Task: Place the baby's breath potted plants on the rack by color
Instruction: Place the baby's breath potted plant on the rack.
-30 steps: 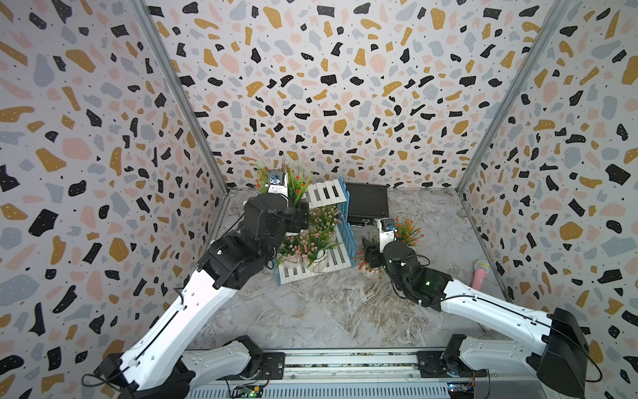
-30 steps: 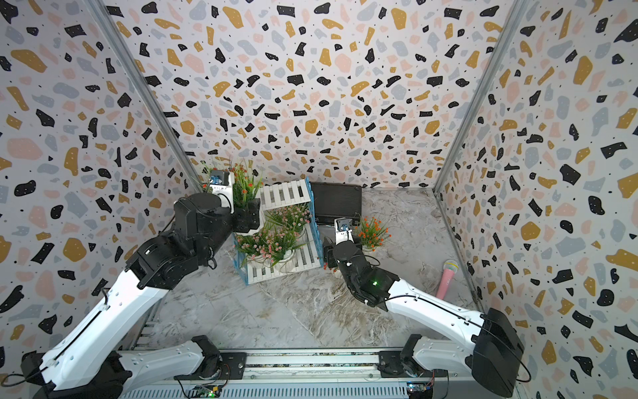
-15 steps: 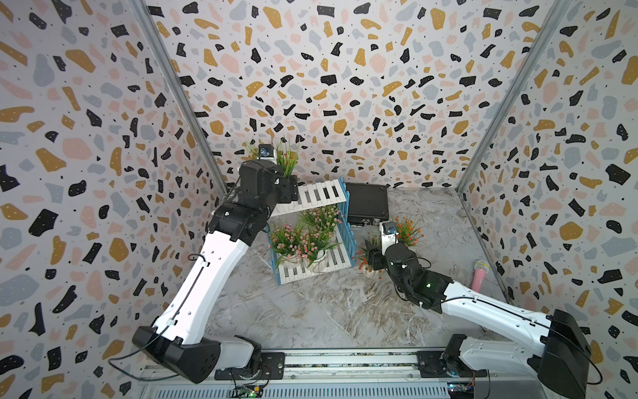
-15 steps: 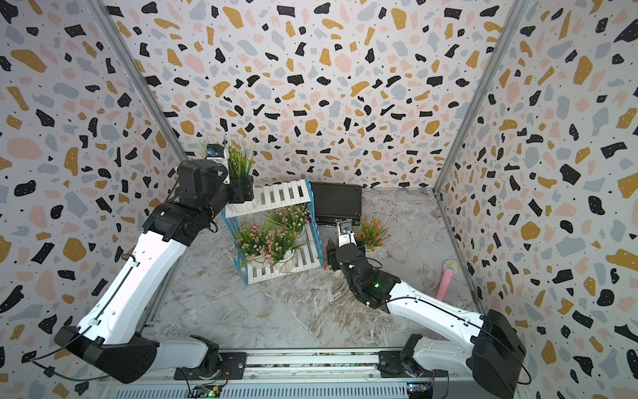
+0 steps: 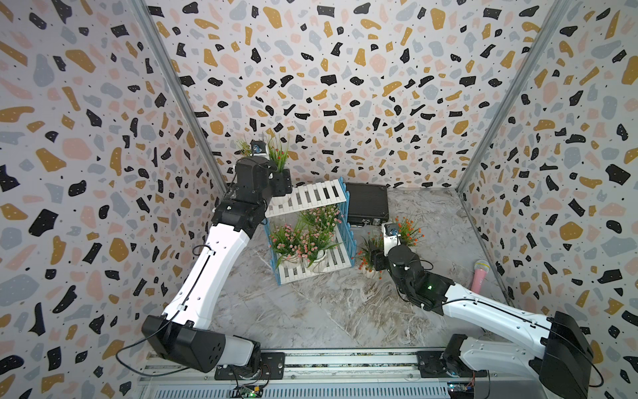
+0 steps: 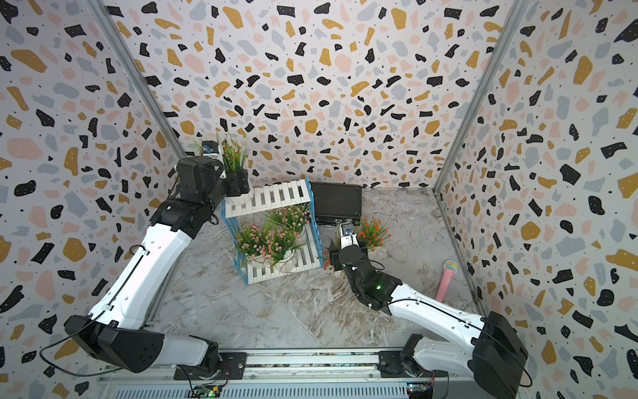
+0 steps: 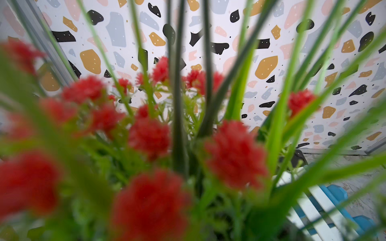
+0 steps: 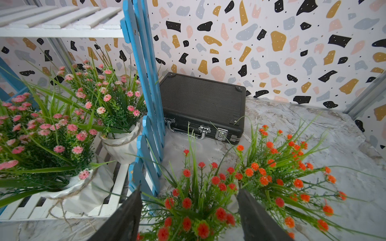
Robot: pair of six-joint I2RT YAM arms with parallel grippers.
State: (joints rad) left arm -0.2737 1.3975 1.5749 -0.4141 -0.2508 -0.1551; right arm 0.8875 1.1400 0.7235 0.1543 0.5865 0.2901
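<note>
Nearest to the robot's base, the right tool (image 8: 189, 191) stands low over the worktop (image 5: 328, 311). Its two fingers (image 8: 125, 219) are well apart, one on each side of an orange-red plant (image 8: 216, 180). The pot is hidden under the leaves, so I cannot tell if they press it or only stand around it. Just beside it, a little farther and to the right, a second orange-red plant (image 5: 407, 229) stands free and upright. A pink toy microphone (image 5: 480, 278) lies well apart, by the right wall. Left of these two plants is the rack (image 8: 146, 83), and its lower board (image 5: 340, 257) carries the three pink plants (image 5: 303, 241), upright and close together. Farther and higher, the left tool (image 6: 238, 182) holds the third orange-red plant (image 6: 233, 155) by its white pot (image 6: 238, 199) at the left end of the top board (image 5: 310, 197); whether the pot touches the board or is just above it, I cannot say. The board's long axis runs from this pot to the right, and no other pot stands on it. So I judge that the pot only has to go down, and that the right arm, the nearer one, must bring its two plants up and leftward over the blue side panel (image 5: 347, 224). Right of the rack lies one black case (image 5: 366, 205). In count there are six plants, three of each colour, and one rack.
</note>
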